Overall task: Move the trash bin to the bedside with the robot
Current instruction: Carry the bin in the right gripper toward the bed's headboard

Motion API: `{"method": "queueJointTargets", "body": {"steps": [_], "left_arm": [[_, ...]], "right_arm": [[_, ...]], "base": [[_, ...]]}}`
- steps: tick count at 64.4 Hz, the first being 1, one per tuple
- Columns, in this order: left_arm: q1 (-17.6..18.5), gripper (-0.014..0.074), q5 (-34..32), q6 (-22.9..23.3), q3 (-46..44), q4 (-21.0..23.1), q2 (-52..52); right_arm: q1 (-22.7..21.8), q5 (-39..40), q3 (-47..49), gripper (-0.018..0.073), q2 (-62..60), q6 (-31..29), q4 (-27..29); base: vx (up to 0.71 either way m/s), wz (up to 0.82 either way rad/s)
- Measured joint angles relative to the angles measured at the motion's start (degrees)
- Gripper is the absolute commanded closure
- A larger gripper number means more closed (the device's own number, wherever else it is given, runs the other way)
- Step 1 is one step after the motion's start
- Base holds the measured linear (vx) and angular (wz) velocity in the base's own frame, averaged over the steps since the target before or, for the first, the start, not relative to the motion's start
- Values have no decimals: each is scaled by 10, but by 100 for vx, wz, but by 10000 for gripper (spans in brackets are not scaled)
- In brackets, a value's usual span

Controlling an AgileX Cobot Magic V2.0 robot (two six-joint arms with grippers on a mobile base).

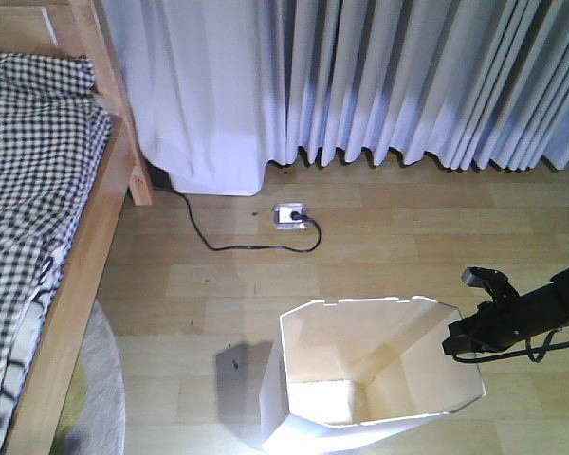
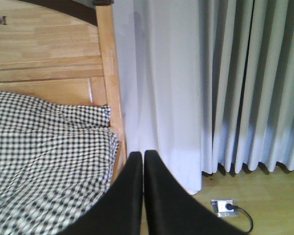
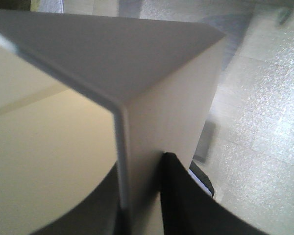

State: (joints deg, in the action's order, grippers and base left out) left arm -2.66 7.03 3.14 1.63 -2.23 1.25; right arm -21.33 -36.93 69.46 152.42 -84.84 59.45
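A light wood-plank floor (image 1: 379, 237) fills the room, closed along its far edge by pale pleated curtains (image 1: 408, 76) that hang to the boards. Along the floor's left edge stands the bed (image 1: 81, 275), with a light-brown wooden frame and black-and-white checked bedding. A white fluffy rug (image 1: 100, 379) lies at its foot-side rail. The trash bin (image 1: 398, 341) stands upright on the near part of the floor, right of middle and well apart from the bed, with bare boards between. Its long axis is vertical, its open angular mouth faces up, and its walls taper to a smaller base. A white socket (image 1: 291, 215) sits on the floor near the curtains, and a black cable (image 1: 218, 242) curls from it towards the bed corner. The right gripper (image 1: 460, 341) meets the bin's right rim. Its wrist view shows dark fingers (image 3: 186, 200) either side of the thin wall, pinching it. The left gripper (image 2: 143, 196) is closed, its fingers pressed together on nothing, and it faces the bed's headboard (image 2: 44, 54).
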Motion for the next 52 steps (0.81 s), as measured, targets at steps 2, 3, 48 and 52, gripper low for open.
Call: {"method": "queueJointTargets", "body": {"steps": [2, 3, 48, 52], "left_arm": [[0, 603, 0, 0, 0, 0, 0], [0, 603, 0, 0, 0, 0, 0], [0, 603, 0, 0, 0, 0, 0], [0, 603, 0, 0, 0, 0, 0]], "right_arm": [[0, 0, 0, 564, 0, 0, -1], [0, 0, 0, 564, 0, 0, -1], [0, 6, 0, 564, 0, 0, -1], [0, 6, 0, 564, 0, 0, -1]], "base": [[21, -13], [21, -13], [23, -2], [24, 10]]}}
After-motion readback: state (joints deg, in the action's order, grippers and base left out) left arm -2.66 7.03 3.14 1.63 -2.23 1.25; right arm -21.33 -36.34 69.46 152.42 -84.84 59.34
